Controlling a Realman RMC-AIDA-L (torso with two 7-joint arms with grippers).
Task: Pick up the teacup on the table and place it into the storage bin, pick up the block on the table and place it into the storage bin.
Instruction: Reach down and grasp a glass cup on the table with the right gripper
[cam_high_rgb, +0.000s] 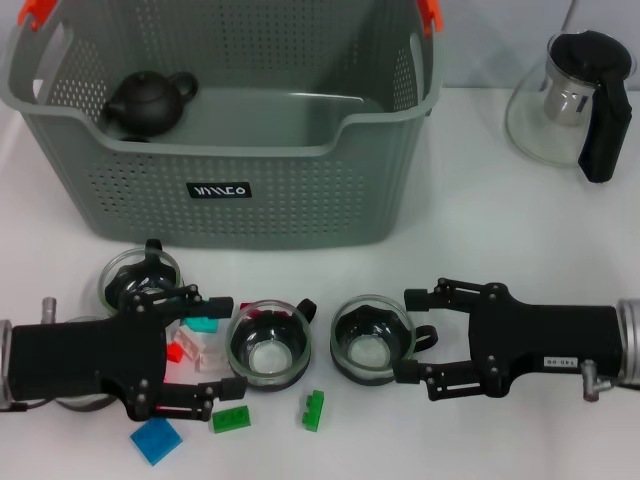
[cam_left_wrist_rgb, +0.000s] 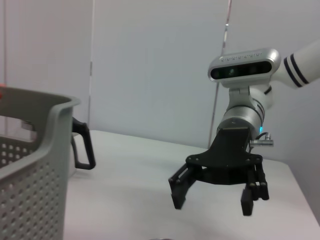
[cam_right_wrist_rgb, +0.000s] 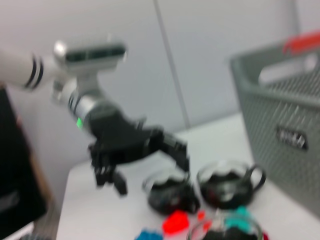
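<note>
Green block (cam_high_rgb: 314, 410) upright-lengthwise, teacup (cam_high_rgb: 373, 338) handle rightward

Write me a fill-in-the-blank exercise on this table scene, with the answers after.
1. The dark ceramic teapot sits inside the grey perforated plastic ____.
2. The right claw is open beside a clear glass ____.
3. The left claw hovers open above small plastic ____.
4. The glass pitcher has a ____ handle.

Answers: storage bin; teacup; blocks; black

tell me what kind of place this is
Probably a robot lab or test bench: a bare white table against plain walls, staged with a grey bin, glass cups and toy blocks.
</note>
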